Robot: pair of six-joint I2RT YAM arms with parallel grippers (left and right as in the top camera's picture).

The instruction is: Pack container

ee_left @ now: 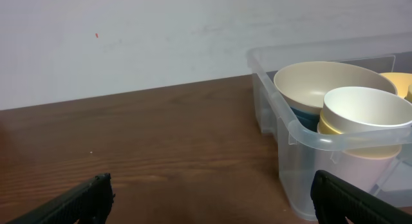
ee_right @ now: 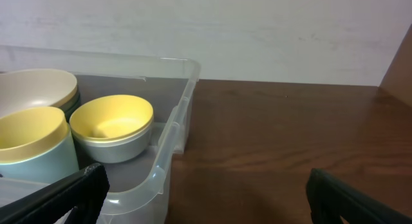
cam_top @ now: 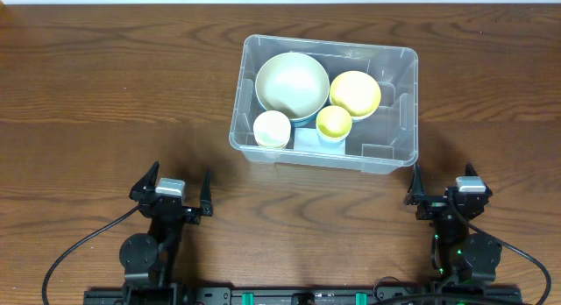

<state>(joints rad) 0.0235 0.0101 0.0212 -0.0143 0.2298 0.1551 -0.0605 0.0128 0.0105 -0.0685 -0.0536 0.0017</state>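
- The container (cam_top: pixel 390 134) sits on the desk (cam_top: pixel 105 95), upper centre-right of the overhead frame. All four vessels stand mouth-up inside it.
- The large cream bowl (cam_top: pixel 292 84) takes the upper-left corner, with the yellow bowl (cam_top: pixel 355 93) just beside it. The white cup (cam_top: pixel 272 127) and small yellow cup (cam_top: pixel 334 121) fill the lower row, side by side with a clear gap between them.
- The left gripper (cam_top: pixel 181 172) at lower left and the right gripper (cam_top: pixel 443 177) at lower right both gape wide and empty, apart from the container. With nothing loose on the desk, packing looks finished.
- The overhead view alone gives the whole layout.
- The left wrist view adds the big bowl's blue underside.
- The right wrist view shows the yellow bowl's grey outside and the cup's pale teal wall.
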